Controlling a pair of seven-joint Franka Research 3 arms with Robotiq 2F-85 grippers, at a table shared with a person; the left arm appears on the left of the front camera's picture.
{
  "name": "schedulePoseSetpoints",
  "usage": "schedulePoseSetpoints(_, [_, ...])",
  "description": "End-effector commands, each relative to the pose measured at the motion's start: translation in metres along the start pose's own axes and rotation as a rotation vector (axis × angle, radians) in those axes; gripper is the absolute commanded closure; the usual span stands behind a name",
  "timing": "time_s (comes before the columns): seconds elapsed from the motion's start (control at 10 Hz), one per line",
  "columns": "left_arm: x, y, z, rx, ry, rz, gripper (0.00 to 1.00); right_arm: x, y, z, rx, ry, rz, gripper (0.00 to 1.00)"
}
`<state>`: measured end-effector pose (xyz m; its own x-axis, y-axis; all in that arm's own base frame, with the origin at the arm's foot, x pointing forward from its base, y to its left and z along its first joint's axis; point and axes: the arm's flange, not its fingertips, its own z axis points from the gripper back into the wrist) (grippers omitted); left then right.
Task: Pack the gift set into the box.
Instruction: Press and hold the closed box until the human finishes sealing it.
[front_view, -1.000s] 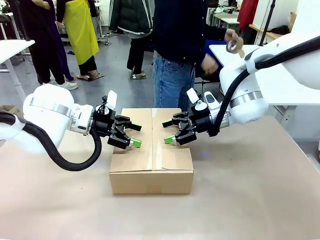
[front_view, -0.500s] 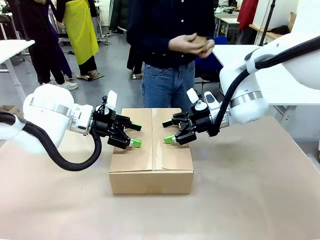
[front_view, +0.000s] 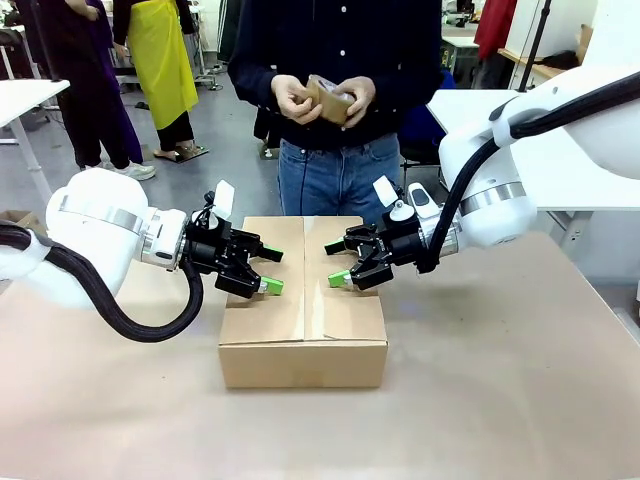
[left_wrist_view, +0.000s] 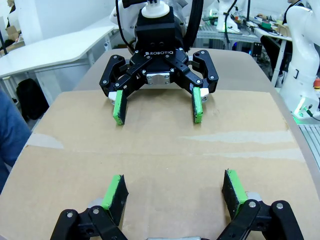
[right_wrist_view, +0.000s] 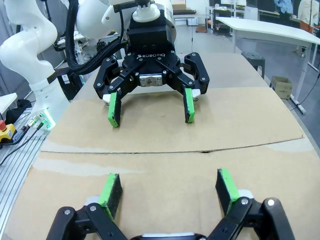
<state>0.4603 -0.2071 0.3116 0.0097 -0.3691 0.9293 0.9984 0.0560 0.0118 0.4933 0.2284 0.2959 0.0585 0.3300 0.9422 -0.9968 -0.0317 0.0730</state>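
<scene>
Cardboard box (front_view: 303, 300) closed, both grippers spread, facing.

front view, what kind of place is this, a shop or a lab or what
Most likely a robotics lab or workshop. Two white robot arms with black grippers, left and right, hang open over a closed brown cardboard box on a tan table; white worktables and standing people fill the grey-floored room behind.

bright, even indoor light | soft shadows | wrist views wide-angle distorted
</scene>
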Motion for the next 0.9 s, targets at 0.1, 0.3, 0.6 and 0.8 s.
schedulePoseSetpoints(0.1, [-0.0034, -0.0011, -0.0006, 0.000, 0.002, -0.010, 0.00, -0.0026, 0.0001, -0.0007, -0.002, 0.006, -0.003, 0.00])
schedulePoseSetpoints(0.3, [-0.0034, -0.0011, -0.0006, 0.000, 0.002, -0.010, 0.00, -0.0026, 0.0001, -0.0007, -0.002, 0.006, -0.003, 0.00])
schedulePoseSetpoints(0.6, [-0.0034, -0.0011, -0.0006, 0.000, 0.002, -0.010, 0.00, -0.0026, 0.0001, -0.0007, -0.002, 0.006, -0.003, 0.00])
schedulePoseSetpoints(0.8, [-0.0034, -0.0011, -0.0006, 0.000, 0.002, -0.010, 0.00, -0.0026, 0.0001, -0.0007, -0.002, 0.006, -0.003, 0.00])
